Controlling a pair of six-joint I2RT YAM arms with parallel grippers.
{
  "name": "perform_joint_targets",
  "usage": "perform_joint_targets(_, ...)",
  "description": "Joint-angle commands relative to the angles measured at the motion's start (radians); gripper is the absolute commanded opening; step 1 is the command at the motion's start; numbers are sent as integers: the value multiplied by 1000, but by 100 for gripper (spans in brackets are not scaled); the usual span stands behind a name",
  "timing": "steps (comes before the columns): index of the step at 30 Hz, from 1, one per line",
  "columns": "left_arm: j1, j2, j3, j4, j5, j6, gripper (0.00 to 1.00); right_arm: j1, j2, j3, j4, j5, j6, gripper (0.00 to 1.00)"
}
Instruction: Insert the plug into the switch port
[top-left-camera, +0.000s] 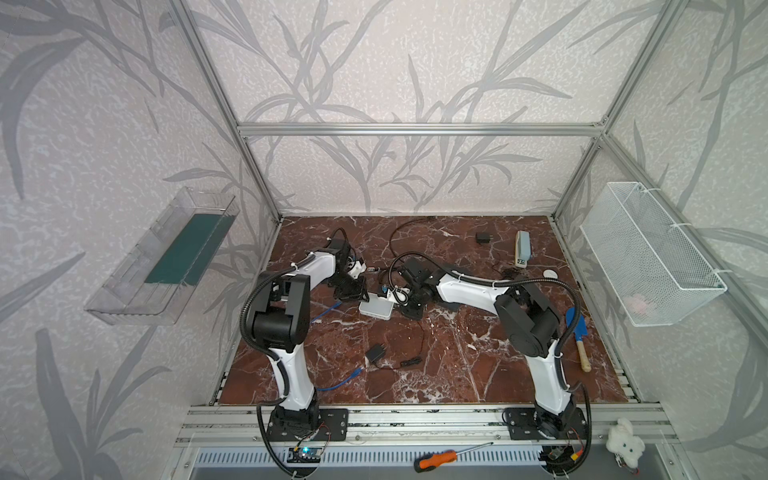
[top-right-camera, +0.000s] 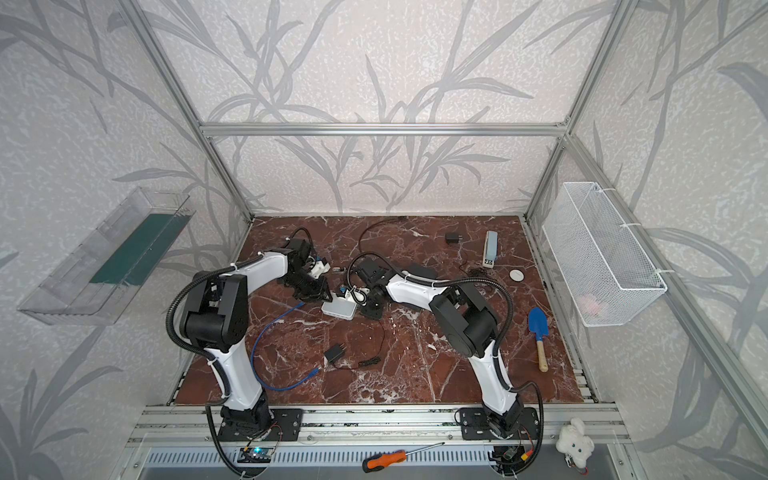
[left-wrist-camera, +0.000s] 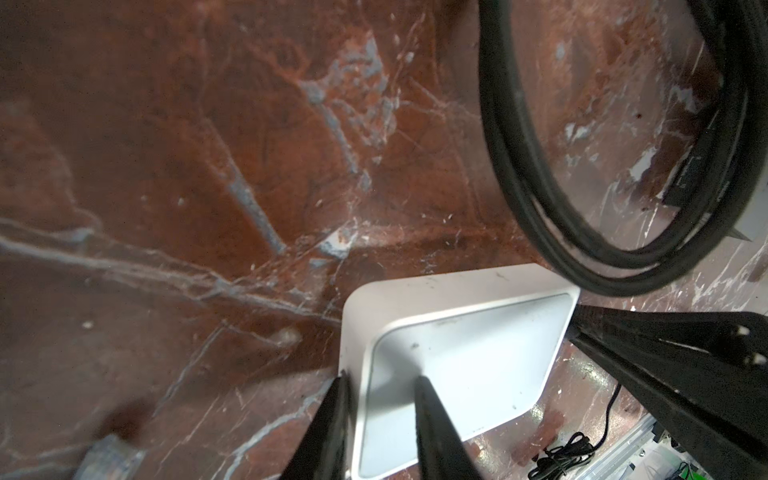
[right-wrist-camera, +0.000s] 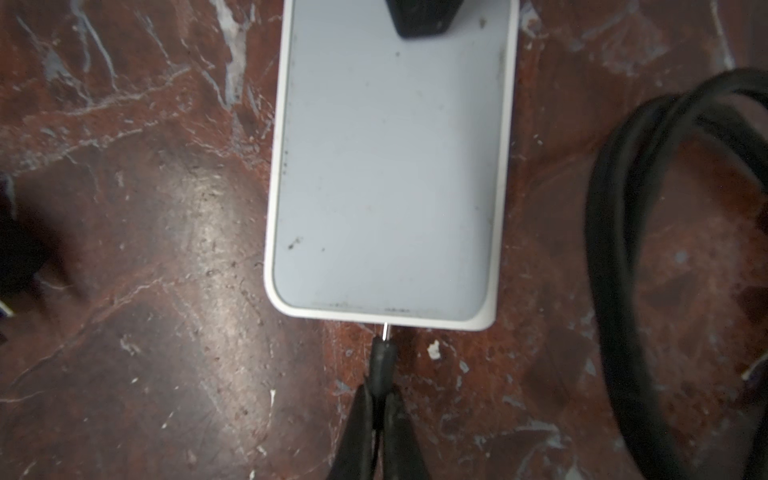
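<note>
One reddish marble table (top-left-camera: 457, 374) is carrying the whole job, and near its middle the white box (top-left-camera: 376, 309) is being held up at a tilt. The left gripper (left-wrist-camera: 381, 380) is steadying that box. Its jaws are standing part-way apart astride one corner, with one finger pressing on the top face and the other against the side wall, which reads as clamping more than bracing. At the opposite end, the right gripper (right-wrist-camera: 380, 390) is pinching the plug (right-wrist-camera: 382, 359) tightly, its fingers closed around the black sleeve.

The plug's bare metal pin is pointing straight at the box's short edge and is touching or just entering it. Alignment is therefore looking finished, but seating is not: a stretch of pin is showing outside the box, and the final push is remaining.

The switch port is sitting in that edge wall, facing away from every camera. Its opening is not showing, and how deep the pin is reaching cannot be told. In both top views the meeting point is too small and crowded to read. A thick black cable (right-wrist-camera: 615, 249) is looping just beside the box, blurred.
</note>
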Motion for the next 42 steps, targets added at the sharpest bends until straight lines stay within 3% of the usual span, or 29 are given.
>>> perform_joint_targets(1, -34, 44, -14, -60, 3, 21, 28, 9, -20, 60, 104, -62, 3, 5)
perform_joint_targets(13, -53, 37, -26, -53, 97, 44, 28, 22, 56, 148, 148, -131, 41, 5)
perform_joint_targets(20, -54, 36, -27, -55, 57, 53, 28, 21, 39, 137, 148, -125, 39, 5)
perform_joint_targets(26, -76, 23, -16, -46, 82, 81, 27, 31, 47, 171, 178, -197, 20, 6)
perform_joint_targets(32, -88, 6, -20, -30, 91, 103, 27, 49, 57, 204, 142, -167, -29, 6)
perform_joint_targets(37, -89, -8, -45, -1, 164, 90, 26, 54, 84, 237, 125, -173, -20, 7)
perform_joint_targets(42, -97, 1, -30, -14, 171, 112, 26, 66, 105, 256, 153, -177, -8, 7)
